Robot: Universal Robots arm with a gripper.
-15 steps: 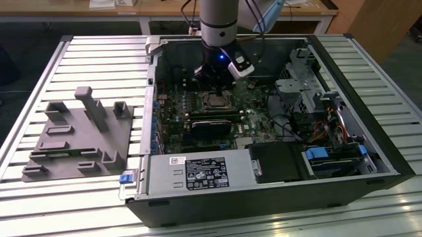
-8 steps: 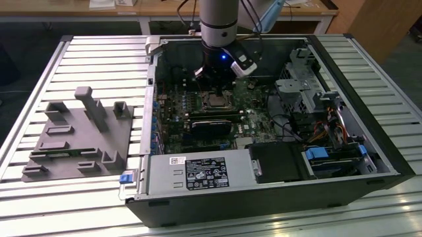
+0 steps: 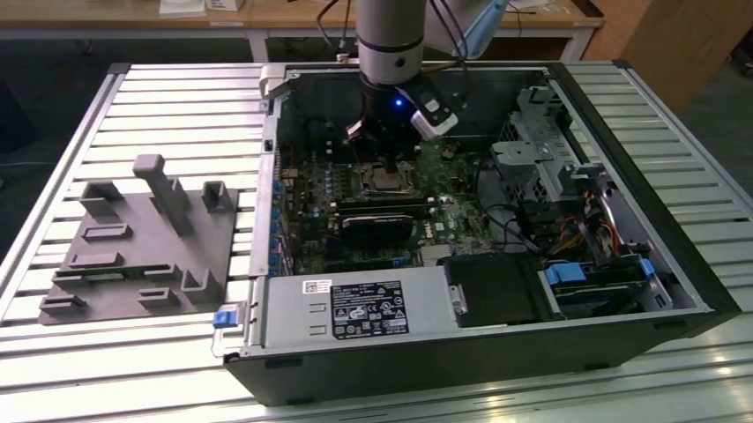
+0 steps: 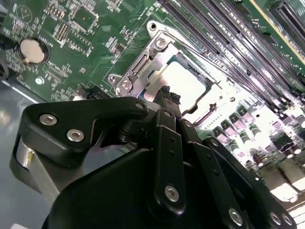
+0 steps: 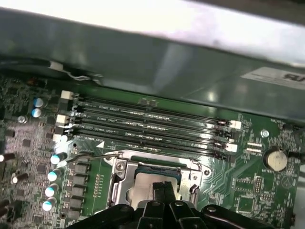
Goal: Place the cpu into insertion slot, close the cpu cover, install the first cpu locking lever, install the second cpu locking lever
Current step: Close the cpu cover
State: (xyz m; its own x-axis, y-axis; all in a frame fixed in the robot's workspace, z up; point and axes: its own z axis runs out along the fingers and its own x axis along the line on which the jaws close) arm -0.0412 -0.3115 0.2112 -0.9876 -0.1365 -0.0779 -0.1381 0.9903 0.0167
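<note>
The cpu [image 4: 188, 83] shows its silvery top lying flat in the insertion slot [image 5: 157, 171] on the green board inside the open computer case. The cpu cover [image 4: 139, 67], a silvery frame, lies down around it, with the chip showing through its window. My gripper [image 4: 167, 94] hangs straight over the socket, its black fingertips [image 5: 159, 190] pressed together with nothing between them, right at the chip's edge. A thin wire locking lever [image 5: 93, 155] sticks out past one corner of the cover. In the exterior view the gripper [image 3: 383, 167] stands over the cpu [image 3: 383, 183].
Long black memory slots [image 5: 152, 125] run beside the socket, and a coin battery [image 5: 275, 160] sits further off. A black block [image 3: 383, 218] lies just in front of the socket. Case walls [image 3: 273, 176], a drive cage [image 3: 535, 145] and the power supply [image 3: 353, 308] surround it. A grey fixture plate [image 3: 141, 247] lies outside.
</note>
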